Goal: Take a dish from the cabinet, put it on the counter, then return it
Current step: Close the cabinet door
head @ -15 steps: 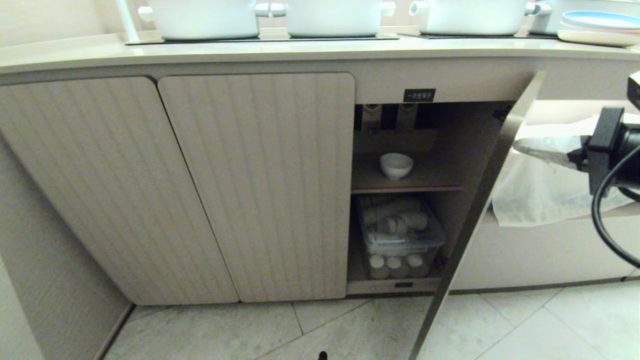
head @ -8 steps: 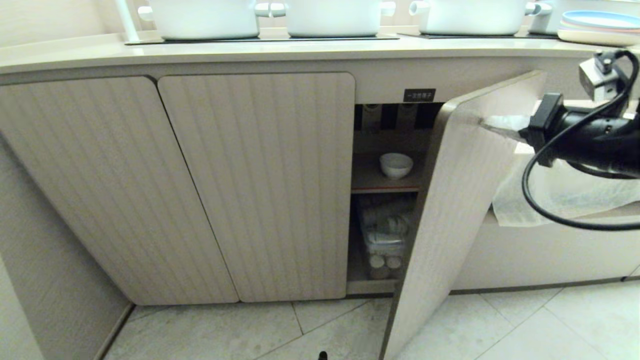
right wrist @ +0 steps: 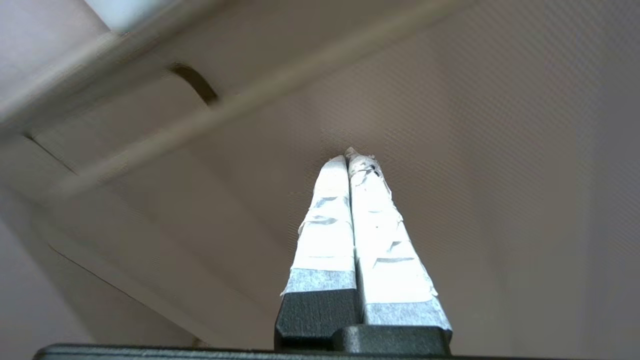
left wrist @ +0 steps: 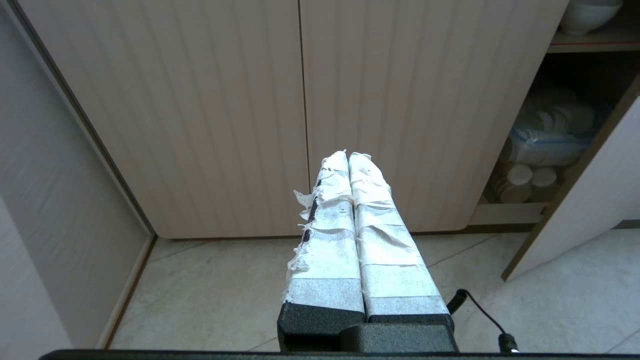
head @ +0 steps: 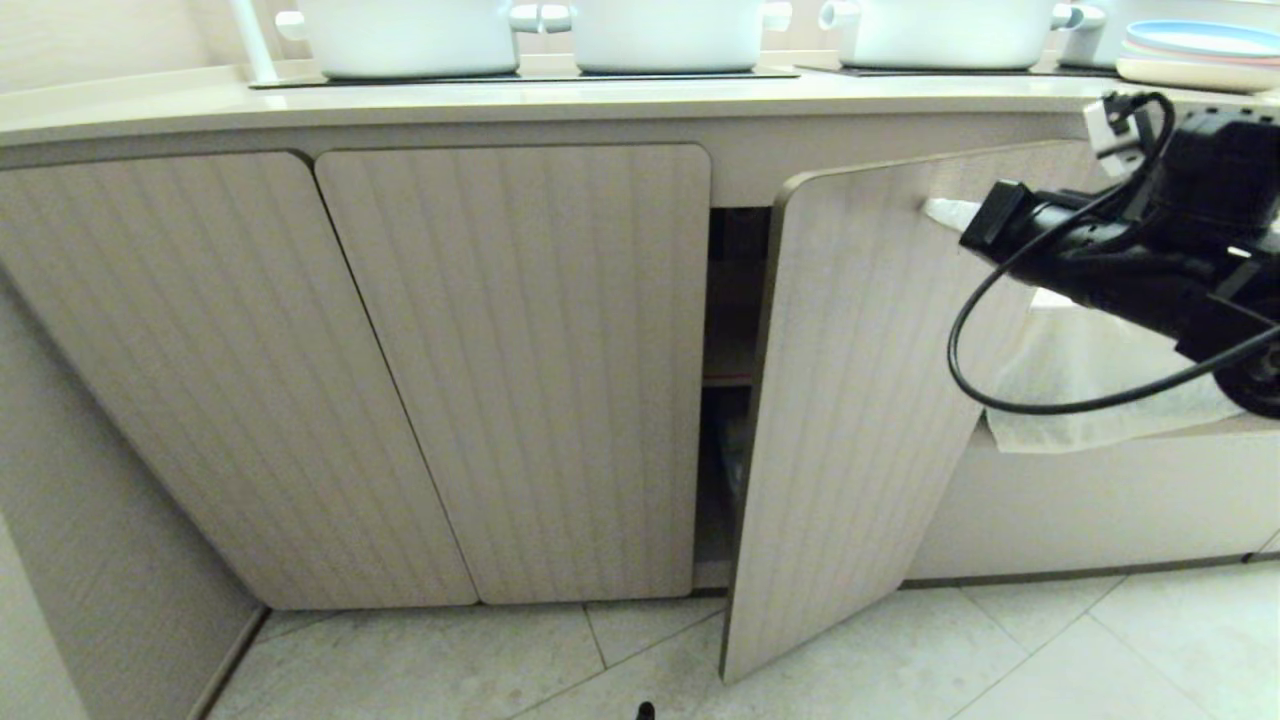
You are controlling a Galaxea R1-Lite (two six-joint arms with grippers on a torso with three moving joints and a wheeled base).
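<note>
The cabinet (head: 500, 350) has its right-hand fluted door (head: 850, 400) swung most of the way closed, leaving a narrow dark gap. My right gripper (head: 938, 208) is shut, and its taped tips press against the door's outer face (right wrist: 450, 150). That door hides the dish in the head view. In the left wrist view the dish (left wrist: 587, 12), a small white bowl, stands on the inner shelf (left wrist: 590, 42). My left gripper (left wrist: 348, 155) is shut and empty, parked low over the floor and facing the closed doors. The counter (head: 600, 100) runs along the top.
Large white pots (head: 410, 35) stand on the counter's black panels, with stacked plates (head: 1190, 50) at the far right. A white cloth (head: 1090, 390) hangs beyond the door. A clear bin of cups (left wrist: 545, 145) fills the lower compartment. Tiled floor (head: 1000, 650) lies below.
My right arm has swept left against the door, swinging it from wide open to nearly closed. The bowl and black label have gone out of sight in the head view.
</note>
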